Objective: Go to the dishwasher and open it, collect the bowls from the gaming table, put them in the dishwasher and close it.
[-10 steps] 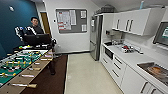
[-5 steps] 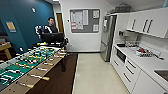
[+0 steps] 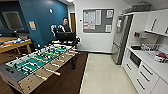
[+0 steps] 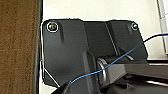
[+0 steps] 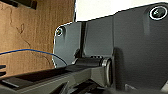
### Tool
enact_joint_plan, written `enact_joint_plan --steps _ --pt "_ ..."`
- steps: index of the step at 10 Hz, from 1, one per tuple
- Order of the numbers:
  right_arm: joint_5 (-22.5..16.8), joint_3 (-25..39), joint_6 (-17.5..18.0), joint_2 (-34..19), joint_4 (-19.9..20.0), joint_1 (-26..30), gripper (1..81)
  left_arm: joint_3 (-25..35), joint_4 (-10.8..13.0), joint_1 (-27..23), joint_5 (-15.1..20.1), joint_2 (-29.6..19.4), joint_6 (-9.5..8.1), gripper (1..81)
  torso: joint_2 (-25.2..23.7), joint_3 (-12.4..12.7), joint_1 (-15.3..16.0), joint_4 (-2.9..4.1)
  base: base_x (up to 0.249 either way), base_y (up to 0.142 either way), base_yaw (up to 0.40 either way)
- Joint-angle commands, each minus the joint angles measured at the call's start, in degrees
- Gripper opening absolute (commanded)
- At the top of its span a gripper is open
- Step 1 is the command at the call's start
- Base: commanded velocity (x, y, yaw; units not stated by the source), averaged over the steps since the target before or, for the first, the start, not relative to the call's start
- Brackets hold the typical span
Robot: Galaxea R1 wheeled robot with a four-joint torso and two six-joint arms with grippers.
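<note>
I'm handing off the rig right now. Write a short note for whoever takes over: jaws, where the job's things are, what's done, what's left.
Jaws: cannot tell for either arm; both wrist views show mostly the robot's own dark plate.
Position: robot faces a room with the foosball table on the left and the kitchen counter with white drawers on the right, fridge beyond.
Gaming table: far left, with small colourful items on top, too blurred to identify as bowls.
A person stands behind a monitor.
Done: nothing visible.
Left: find and open the dishwasher, collect bowls, load, close.
</note>
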Motion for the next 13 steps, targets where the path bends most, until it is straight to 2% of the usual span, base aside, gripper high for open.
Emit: enact_joint_plan --steps 1,13 --pt "-2.52 1.4 -0.09 -0.46 -0.94 2.33 81.1 1.47 -0.25 -1.98 2.89 -0.86 0.05 81.1 0.0 0.0 0.0 0.0 0.0 0.0 0.335" --pt "-2.35 1.31 -0.17 -0.46 -1.03 2.77 81.1 0.51 -0.25 -2.06 2.89 -0.51 0.05 81.1 0.0 0.0 0.0 0.0 0.0 0.0 0.335"
